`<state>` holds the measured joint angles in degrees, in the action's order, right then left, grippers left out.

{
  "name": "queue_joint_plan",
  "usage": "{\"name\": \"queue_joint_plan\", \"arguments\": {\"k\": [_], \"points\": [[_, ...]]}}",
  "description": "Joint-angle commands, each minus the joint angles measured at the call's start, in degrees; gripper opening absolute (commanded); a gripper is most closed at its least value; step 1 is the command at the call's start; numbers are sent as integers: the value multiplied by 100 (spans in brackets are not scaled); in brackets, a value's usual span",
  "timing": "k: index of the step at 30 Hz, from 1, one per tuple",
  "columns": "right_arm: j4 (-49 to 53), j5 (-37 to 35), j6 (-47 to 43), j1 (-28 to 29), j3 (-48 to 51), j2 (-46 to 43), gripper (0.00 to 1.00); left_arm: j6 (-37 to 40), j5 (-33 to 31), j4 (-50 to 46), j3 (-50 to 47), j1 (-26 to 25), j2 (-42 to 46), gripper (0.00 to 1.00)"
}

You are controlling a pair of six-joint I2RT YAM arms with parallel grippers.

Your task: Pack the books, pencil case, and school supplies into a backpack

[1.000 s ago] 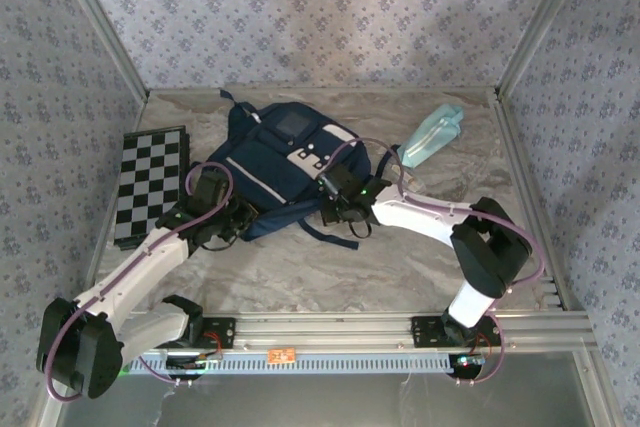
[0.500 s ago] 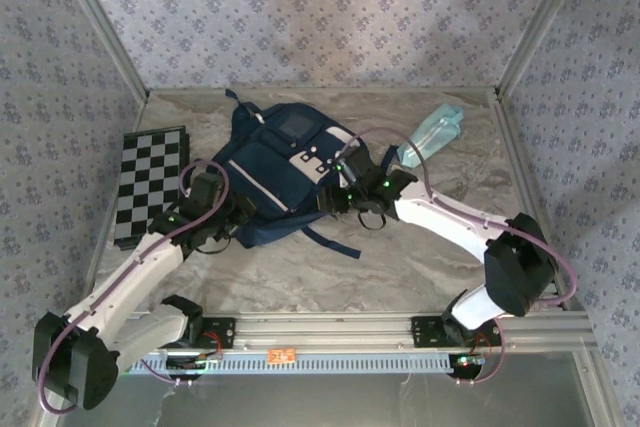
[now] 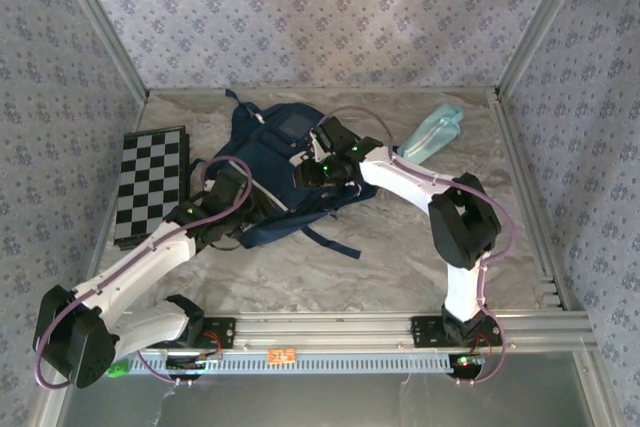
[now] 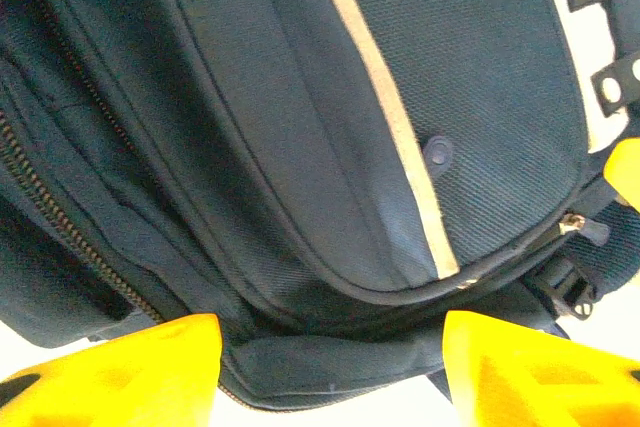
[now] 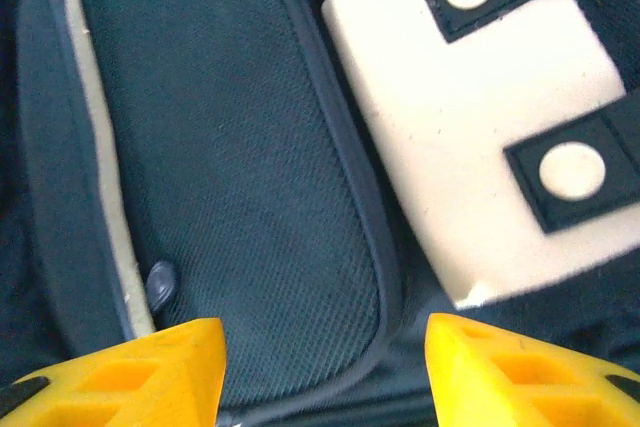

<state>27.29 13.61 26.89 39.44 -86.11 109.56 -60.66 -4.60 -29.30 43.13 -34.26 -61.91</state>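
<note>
The navy backpack [image 3: 272, 152] with white patches lies at the middle back of the table, front side up. My left gripper [image 3: 252, 211] is open at its near left edge; in the left wrist view the yellow fingertips [image 4: 120, 375] stand wide apart with a fold of the backpack's [image 4: 330, 147] rim between them. My right gripper [image 3: 306, 175] is open just above the front pocket [image 5: 230, 147], beside the white patch [image 5: 470, 137]. The mint-teal pencil case [image 3: 433, 133] lies at the back right, apart from both grippers. The books and school supplies are out of view.
A black-and-white checkered board [image 3: 150, 184] lies flat at the left wall. A dark strap [image 3: 330, 239] trails from the backpack toward the near side. Bare marble tabletop [image 3: 380, 267] stretches along the front and right, bounded by the metal rail [image 3: 330, 329].
Both grippers have gone from shut to open. The right arm has swung back and left from the backpack's near right edge to over its front. The left gripper has shifted slightly right.
</note>
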Motion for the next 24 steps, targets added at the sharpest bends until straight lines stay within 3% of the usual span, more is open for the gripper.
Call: {"name": "queue_joint_plan", "arguments": {"k": [1,7,17,24], "points": [[340,181,-244,-11,-394,321,55,11,-86,229,-238,-30,-63,60],[359,531,-387,71,-670,782,44,6,-93,399,-545,-36,-311,60],[135,737,-204,91,-479,455,0,286,125,852,-790,385,-844,59],[-615,992,584,107,126,-153,0,1015,17,1240,-602,1008,-911,59]]}}
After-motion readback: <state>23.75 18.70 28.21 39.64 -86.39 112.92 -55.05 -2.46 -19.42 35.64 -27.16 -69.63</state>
